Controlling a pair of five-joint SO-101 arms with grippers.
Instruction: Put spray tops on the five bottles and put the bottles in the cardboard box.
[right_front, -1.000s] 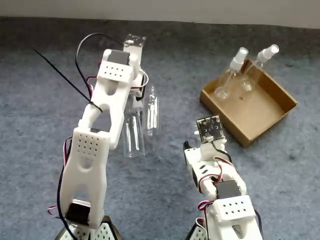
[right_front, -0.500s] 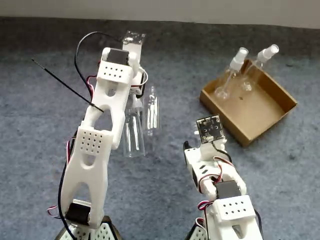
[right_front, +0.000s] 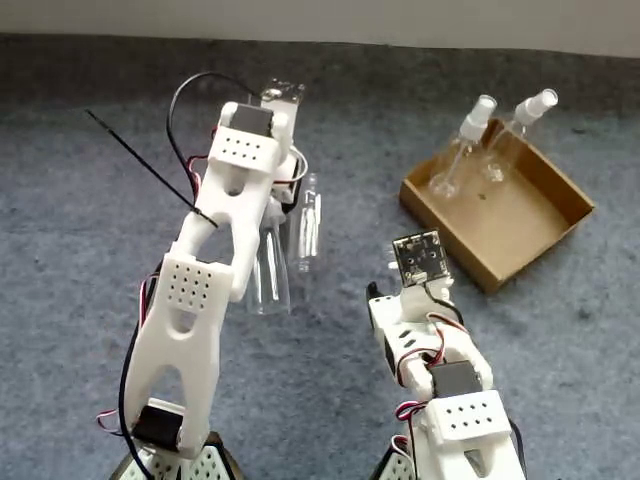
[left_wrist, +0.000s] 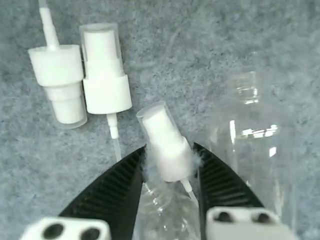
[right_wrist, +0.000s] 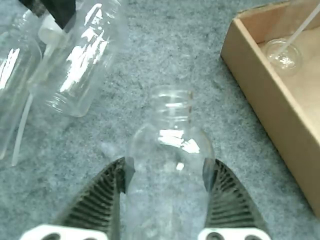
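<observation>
My left gripper (left_wrist: 170, 152) is part open around a white spray top (left_wrist: 167, 145) with a clear cap, just above the neck of a lying clear bottle (left_wrist: 162, 212). Two more spray tops (left_wrist: 59, 82) (left_wrist: 104, 75) lie on the carpet beyond it, and another clear bottle (left_wrist: 252, 130) lies alongside. My right gripper (right_wrist: 167, 167) is shut on an uncapped clear bottle (right_wrist: 170, 150), its neck pointing away from the wrist. The cardboard box (right_front: 545, 240) at the right holds two bottles with spray tops (right_front: 462, 145) (right_front: 515, 130).
The left arm (right_front: 215, 260) stretches over two lying bottles (right_front: 308, 220) (right_front: 268, 275) in the middle of the grey carpet. The right arm (right_front: 440, 380) stands at the near edge, left of the box wall (right_wrist: 250, 70). Bare carpet lies between the right arm and the box.
The left arm has swung a little to the right, its gripper end shifting with it. The right arm, the box and its bottles have stayed where they were.
</observation>
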